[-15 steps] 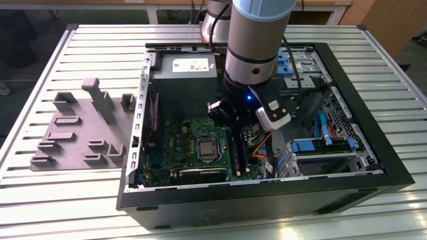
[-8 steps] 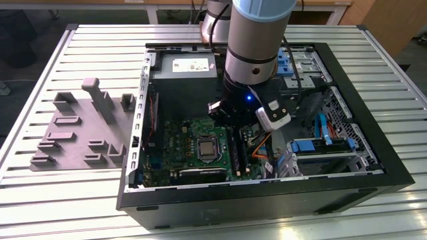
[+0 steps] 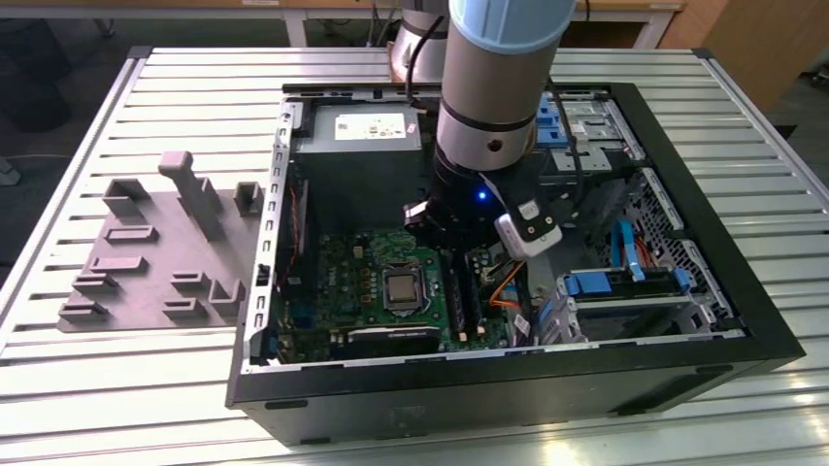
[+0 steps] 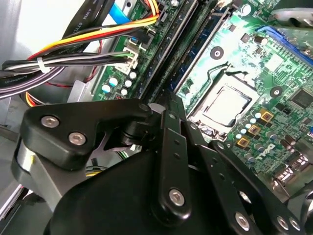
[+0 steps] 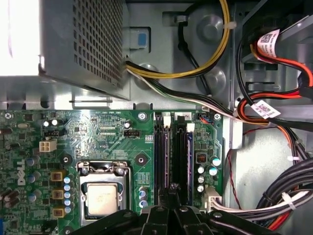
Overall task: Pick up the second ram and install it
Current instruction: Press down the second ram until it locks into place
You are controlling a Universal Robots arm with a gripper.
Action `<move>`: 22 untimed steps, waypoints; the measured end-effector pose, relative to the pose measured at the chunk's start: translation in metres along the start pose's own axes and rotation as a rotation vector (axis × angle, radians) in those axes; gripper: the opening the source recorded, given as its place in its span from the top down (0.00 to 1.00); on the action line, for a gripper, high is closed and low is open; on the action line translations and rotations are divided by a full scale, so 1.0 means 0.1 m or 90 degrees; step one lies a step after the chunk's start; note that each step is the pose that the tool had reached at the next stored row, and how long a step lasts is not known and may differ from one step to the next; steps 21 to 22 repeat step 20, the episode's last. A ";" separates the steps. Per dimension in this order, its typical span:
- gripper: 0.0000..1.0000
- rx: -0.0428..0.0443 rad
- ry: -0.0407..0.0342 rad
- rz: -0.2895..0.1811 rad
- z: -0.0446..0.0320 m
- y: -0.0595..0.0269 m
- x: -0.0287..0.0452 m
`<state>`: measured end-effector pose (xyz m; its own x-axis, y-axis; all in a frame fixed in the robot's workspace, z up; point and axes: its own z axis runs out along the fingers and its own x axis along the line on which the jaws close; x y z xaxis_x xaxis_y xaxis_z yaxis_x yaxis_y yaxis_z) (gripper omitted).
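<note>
Grey fixture tray point(image 3: 155, 252): sitting at the exterior view's left on the slatted worktop point(image 3: 78, 369), well apart from the action.

Open computer case point(image 3: 518, 388): lying on its side in the middle, with the green motherboard point(image 3: 349, 277) facing up.

Processor socket point(image 3: 403, 289): showing bare metal, just beside the black memory slots.

Second ram point(image 3: 456, 289): I'm judging it to be the dark narrow strip standing in the slots right of the socket, directly under the tool. I cannot tell whether it is fully seated.

Gripper point(image 5: 171, 188): hanging right over the near end of the slots in the first wrist view, fingers looking pressed together with no gap showing. I cannot tell whether a thin board edge is pinched between them.

Cable bundle point(image 5: 274, 98): running beside the slots, close but not crossing them.

Blue drive brackets point(image 3: 622, 283): sitting at the exterior view's right, out of the way.

Doing it well: my read is that we're watching the seating stage. That means keeping the stick square along the slot, pushing straight down and evenly, and avoiding any sideways lean toward the cables or the socket.

Arm point(image 3: 499, 78): coming in from the far side of the case, its last link pointing almost straight down into the case, wrist low above the board.
</note>
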<state>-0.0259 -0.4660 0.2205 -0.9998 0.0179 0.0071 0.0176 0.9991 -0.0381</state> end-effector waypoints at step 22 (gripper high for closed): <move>0.89 -0.0005 -0.0001 0.000 -0.155 -0.005 0.001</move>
